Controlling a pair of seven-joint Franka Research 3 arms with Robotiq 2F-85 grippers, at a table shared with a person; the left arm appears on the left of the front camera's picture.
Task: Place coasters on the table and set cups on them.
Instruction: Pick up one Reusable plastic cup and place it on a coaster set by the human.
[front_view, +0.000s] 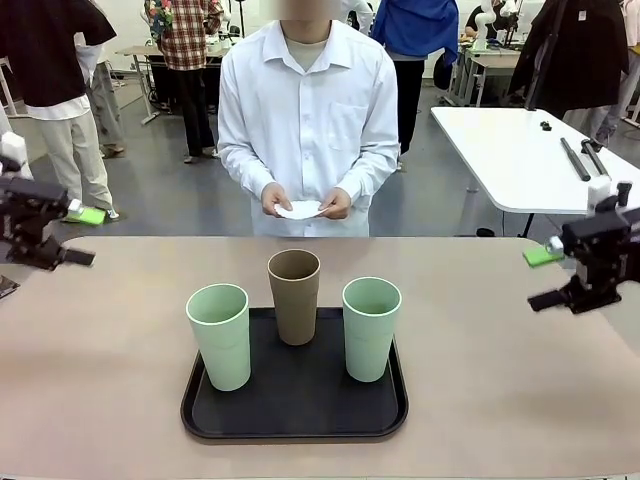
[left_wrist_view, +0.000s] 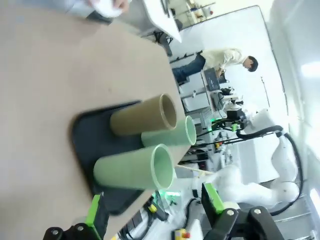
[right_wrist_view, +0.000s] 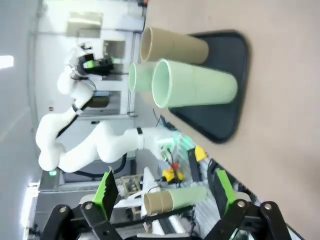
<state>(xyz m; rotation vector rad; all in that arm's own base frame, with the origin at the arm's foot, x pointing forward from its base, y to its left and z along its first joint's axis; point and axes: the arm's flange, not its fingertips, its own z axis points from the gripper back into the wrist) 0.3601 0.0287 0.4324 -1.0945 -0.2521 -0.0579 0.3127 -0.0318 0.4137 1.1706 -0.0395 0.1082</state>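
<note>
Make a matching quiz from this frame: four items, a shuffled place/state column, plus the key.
1 brown cup
2 coasters
3 tray
4 right gripper

A in the person's hands
B open, empty, at the table's right side
C flat on the table, centre
D rear middle of the tray

Pairs: 1-D, 2-A, 3-C, 4-B

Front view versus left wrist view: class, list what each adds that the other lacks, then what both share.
Front view adds: the left gripper and right gripper seen side-on, jaws open. Left wrist view adds: the left gripper's green pads close up, and the right arm's white links beyond the table edge. Shared: the person's hands on round white coasters, two pale mint green tumbler cups, one brown tumbler cup, the black rectangular tray, the beige matte table.
</note>
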